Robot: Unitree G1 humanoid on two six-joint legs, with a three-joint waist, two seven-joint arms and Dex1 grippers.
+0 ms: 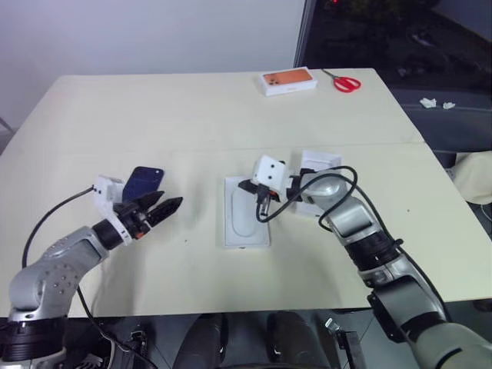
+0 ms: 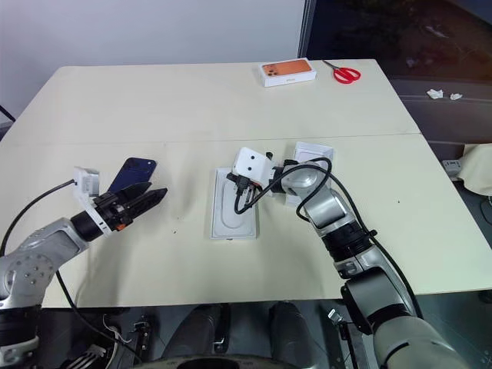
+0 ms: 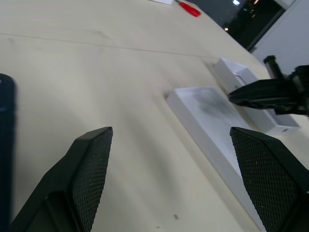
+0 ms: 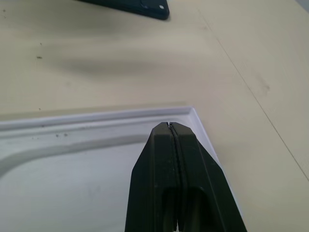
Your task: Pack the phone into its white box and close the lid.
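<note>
The dark navy phone (image 1: pixel 144 181) lies flat on the table at the left, just behind my left gripper (image 1: pixel 171 198). That gripper is open and empty, pointing towards the middle of the table. A shallow white tray with a rounded recess (image 1: pixel 246 219) lies in the middle. My right gripper (image 4: pixel 169 125) is shut on nothing and hovers over that tray's far end, pointing towards the phone (image 4: pixel 130 6). A second white box part (image 1: pixel 323 165) sits behind my right forearm, half hidden. I cannot tell whether it is the white box or the lid.
A small white box with an orange top (image 1: pixel 288 81) and red-handled scissors (image 1: pixel 346 82) lie near the table's far edge. The table's right edge (image 1: pixel 430 146) runs well to the right of my right arm.
</note>
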